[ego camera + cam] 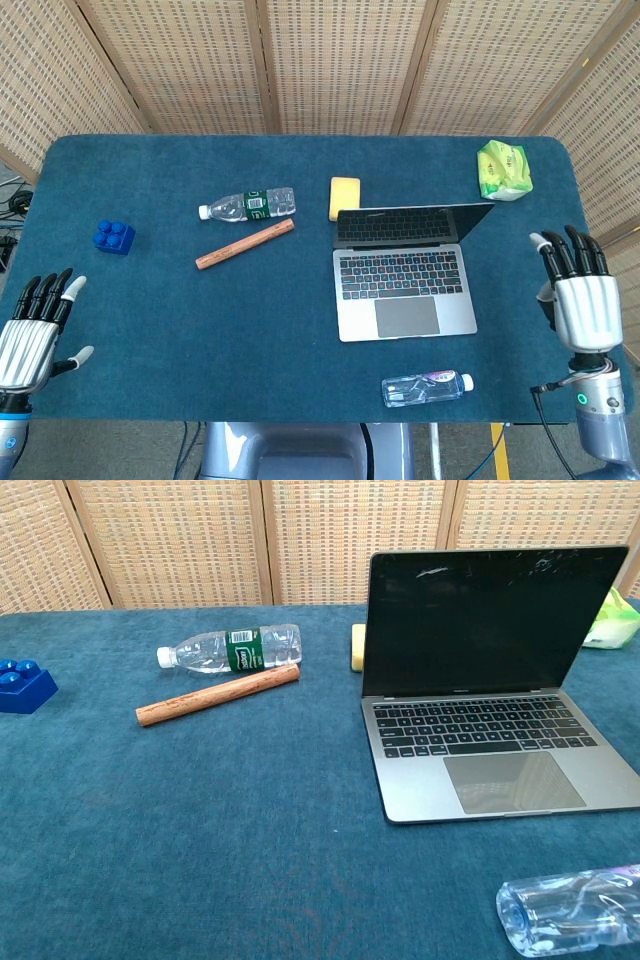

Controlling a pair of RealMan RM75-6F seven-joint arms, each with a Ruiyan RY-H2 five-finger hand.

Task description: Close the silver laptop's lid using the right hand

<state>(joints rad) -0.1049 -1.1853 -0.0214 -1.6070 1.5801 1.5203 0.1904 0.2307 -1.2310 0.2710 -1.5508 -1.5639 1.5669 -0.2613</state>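
The silver laptop [403, 290] [490, 755] stands open on the blue table, its dark screen [490, 620] upright and facing me. My right hand [577, 295] hovers flat over the table's right edge, fingers spread, holding nothing, well to the right of the laptop. My left hand [30, 335] stays at the table's front left corner, fingers apart and empty. Neither hand shows in the chest view.
A clear bottle [427, 387] [570, 910] lies in front of the laptop. A yellow sponge [344, 197] sits just behind the screen, a green tissue pack [504, 170] at the back right. A labelled bottle [248, 205], wooden stick [245, 244] and blue brick [114, 236] lie to the left.
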